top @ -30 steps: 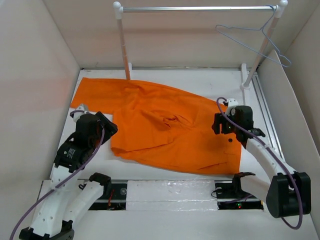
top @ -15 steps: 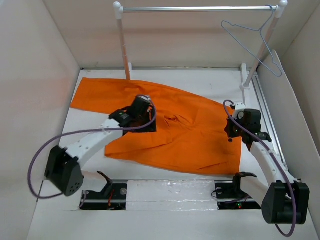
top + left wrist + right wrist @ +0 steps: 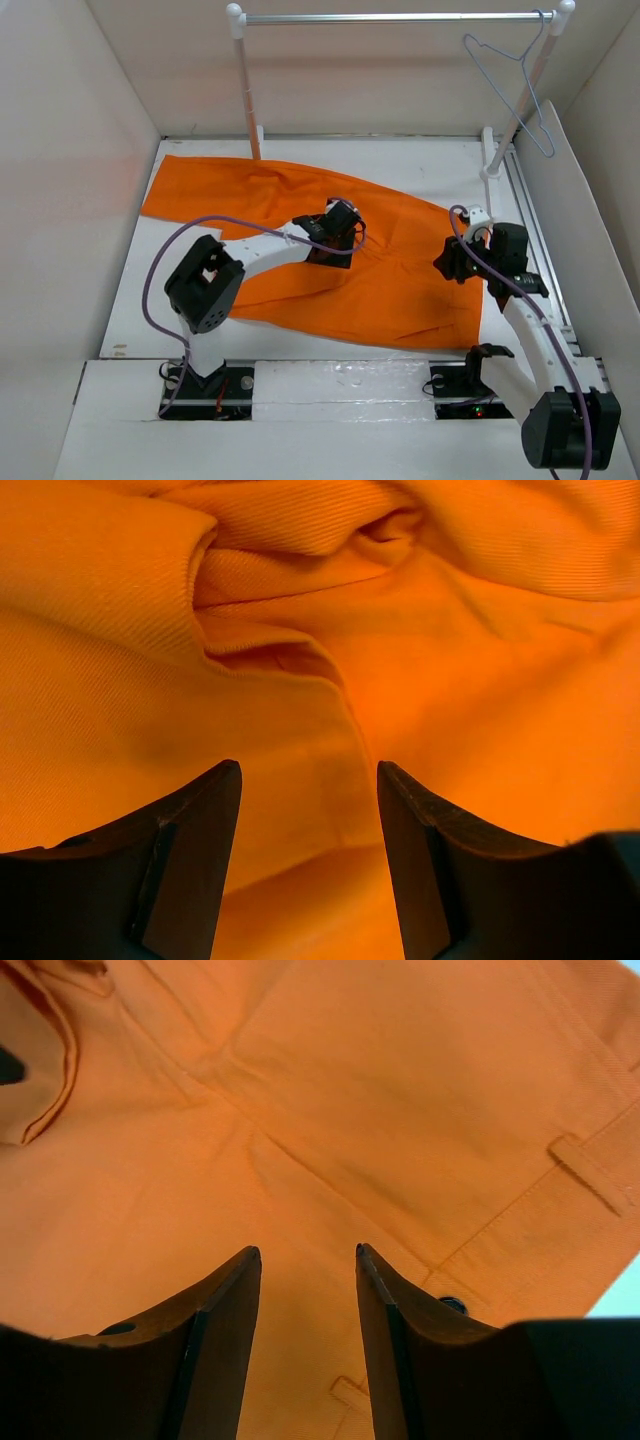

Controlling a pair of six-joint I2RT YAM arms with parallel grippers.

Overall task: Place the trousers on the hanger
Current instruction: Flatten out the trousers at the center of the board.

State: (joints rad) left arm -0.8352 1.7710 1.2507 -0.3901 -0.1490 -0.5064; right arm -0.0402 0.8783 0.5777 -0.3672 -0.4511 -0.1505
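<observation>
Lying beneath left tool (image 3: 308,768): trousers (image 3: 470,680)

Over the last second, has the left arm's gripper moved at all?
Yes. The left gripper swung right across the bright orange cloth trousers: it was left of the white rail post, now it sits right of it, over the crumpled middle.

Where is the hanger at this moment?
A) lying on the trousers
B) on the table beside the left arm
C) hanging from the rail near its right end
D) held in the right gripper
C: the hanger hooks over the rail near its right end, well apart from the trousers.
</observation>
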